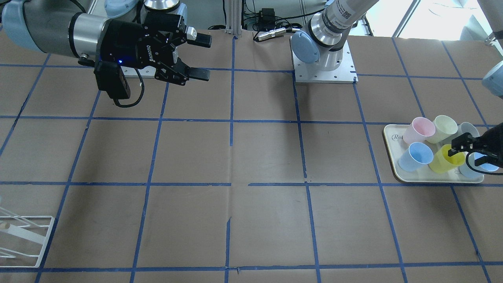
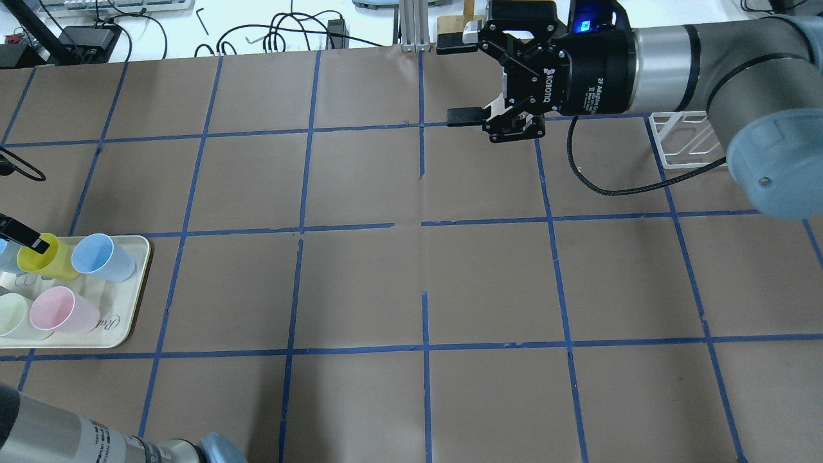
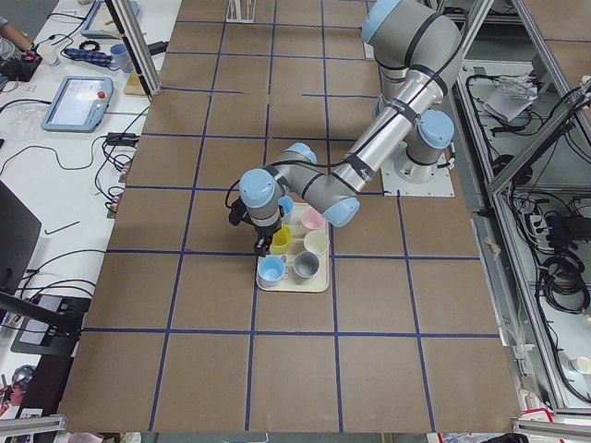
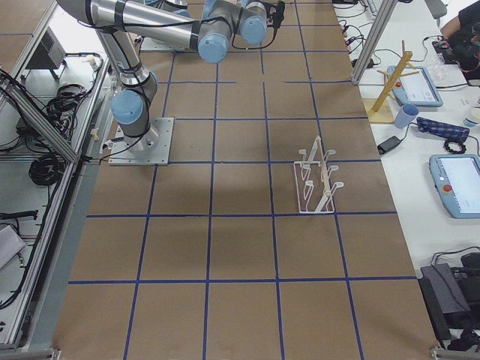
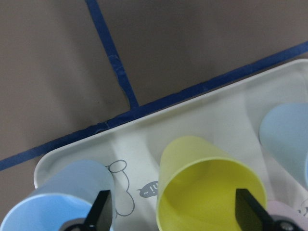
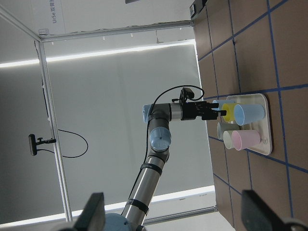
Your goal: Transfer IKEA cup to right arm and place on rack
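Note:
The bright yellow IKEA cup [image 1: 446,159] stands upright on a cream tray [image 1: 393,165] at the robot's left end of the table. It also shows in the overhead view [image 2: 46,258] and the left wrist view [image 5: 207,192]. My left gripper [image 1: 464,152] is open, with one finger on each side of the cup's rim [image 5: 174,211]. My right gripper [image 1: 196,57] is open and empty, held above the table [image 2: 460,80]. The white wire rack [image 1: 23,236] stands at the robot's right end [image 4: 319,180].
The tray also holds a pink cup [image 1: 419,130], a cream cup [image 1: 442,127], a light blue cup [image 1: 417,156], a grey cup [image 1: 467,129] and another blue cup [image 1: 487,167], all close around the yellow one. The left arm's base plate [image 1: 324,72] is bolted to the table.

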`<move>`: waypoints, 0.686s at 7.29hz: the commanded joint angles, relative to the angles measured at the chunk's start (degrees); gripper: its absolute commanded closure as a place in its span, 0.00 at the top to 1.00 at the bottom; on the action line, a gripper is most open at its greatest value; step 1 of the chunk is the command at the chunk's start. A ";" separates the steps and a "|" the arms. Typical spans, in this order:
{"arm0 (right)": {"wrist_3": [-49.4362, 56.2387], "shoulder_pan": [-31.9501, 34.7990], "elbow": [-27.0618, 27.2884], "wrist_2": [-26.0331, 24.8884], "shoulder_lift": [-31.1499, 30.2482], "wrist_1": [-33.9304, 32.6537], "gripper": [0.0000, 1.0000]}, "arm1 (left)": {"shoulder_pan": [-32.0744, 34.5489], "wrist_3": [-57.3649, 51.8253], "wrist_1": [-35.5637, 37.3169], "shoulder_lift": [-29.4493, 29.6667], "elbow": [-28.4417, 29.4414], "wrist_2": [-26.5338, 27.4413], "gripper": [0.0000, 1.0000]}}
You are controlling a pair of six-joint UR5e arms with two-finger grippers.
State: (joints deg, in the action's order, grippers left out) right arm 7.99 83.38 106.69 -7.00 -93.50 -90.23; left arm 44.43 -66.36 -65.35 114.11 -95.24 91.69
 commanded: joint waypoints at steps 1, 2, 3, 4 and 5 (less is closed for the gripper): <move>0.01 2.22 0.19 0.05 -0.02 -3.28 1.00 | 0.22 0.09 0.05 0.06 -0.21 0.24 0.90; -0.07 2.66 0.36 0.14 -0.10 -3.28 1.00 | 0.13 0.09 0.22 0.50 -0.21 0.59 0.89; -0.16 2.84 0.54 0.58 -0.02 -3.20 1.00 | 0.13 0.09 0.31 0.59 -0.21 0.68 0.85; -0.60 2.84 0.80 0.67 0.07 -3.20 1.00 | 0.22 0.09 0.23 0.42 -0.47 0.68 0.77; -0.86 2.93 0.72 0.67 0.33 -3.11 1.00 | 0.22 0.09 0.22 0.50 -0.48 0.68 0.77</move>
State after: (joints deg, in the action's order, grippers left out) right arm 7.48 86.19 107.35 -6.42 -93.40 -93.40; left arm 44.62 -66.27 -65.11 114.56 -95.62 92.34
